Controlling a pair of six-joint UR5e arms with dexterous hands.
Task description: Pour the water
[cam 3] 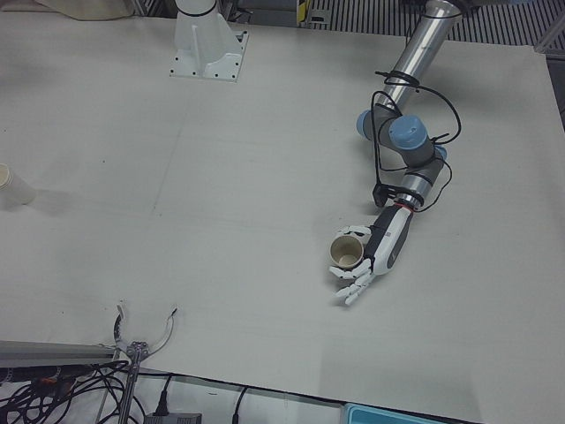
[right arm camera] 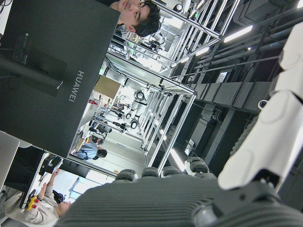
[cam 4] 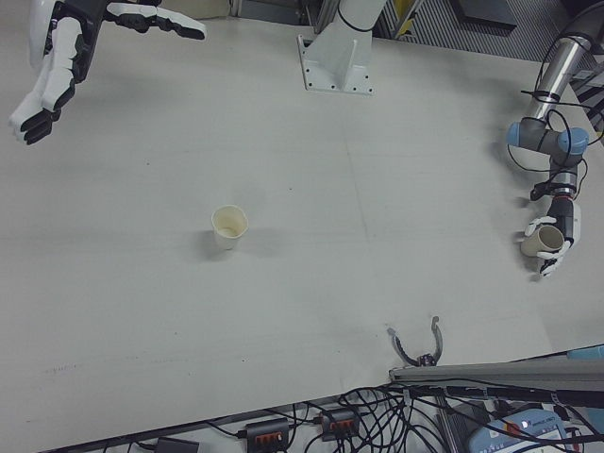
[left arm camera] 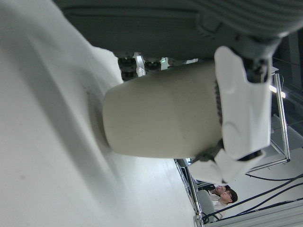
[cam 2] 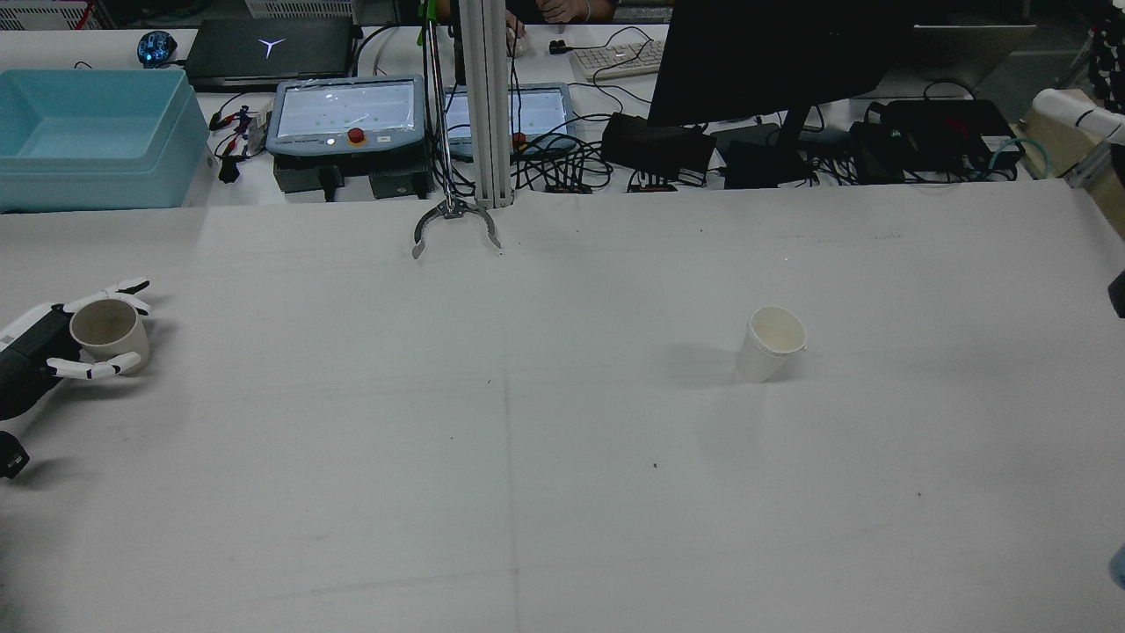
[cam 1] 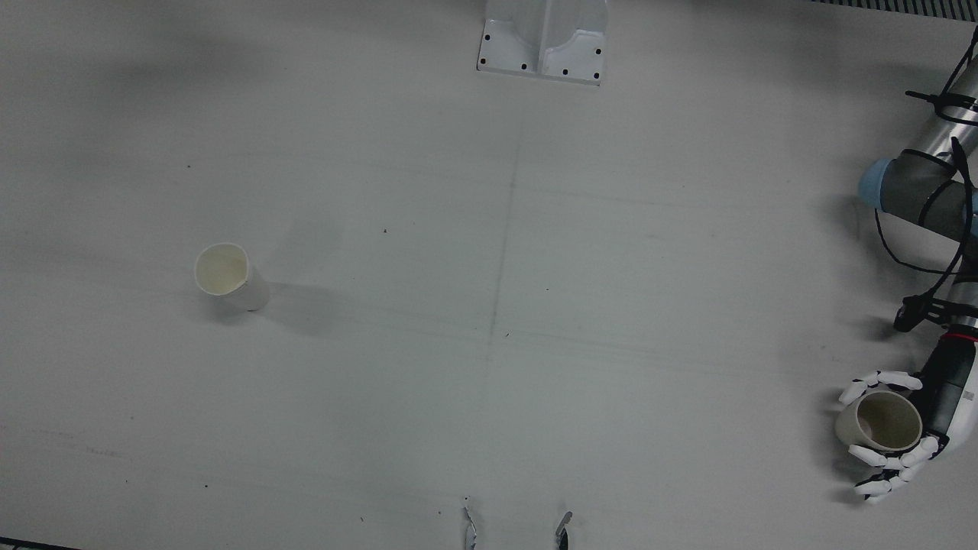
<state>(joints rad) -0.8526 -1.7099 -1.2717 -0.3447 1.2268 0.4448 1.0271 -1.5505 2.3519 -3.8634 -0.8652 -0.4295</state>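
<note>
A beige paper cup (cam 1: 879,424) stands upright near the table's edge on my left side, also seen in the rear view (cam 2: 107,332) and the left-front view (cam 3: 346,253). My left hand (cam 1: 898,428) wraps it from the side, fingers (cam 1: 879,379) on one side and the rest on the other. In the left hand view a white finger (left arm camera: 239,109) presses the cup's wall (left arm camera: 161,118). A white paper cup (cam 1: 229,276) stands alone on the right half of the table (cam 2: 769,343). My right hand (cam 4: 66,47) hangs high above that half, open and holding nothing.
A white arm pedestal (cam 1: 544,38) is bolted at the table's back middle. A metal claw (cam 2: 455,224) on a post sits at the operators' edge. A blue bin (cam 2: 88,132), pendants, a monitor and cables lie beyond that edge.
</note>
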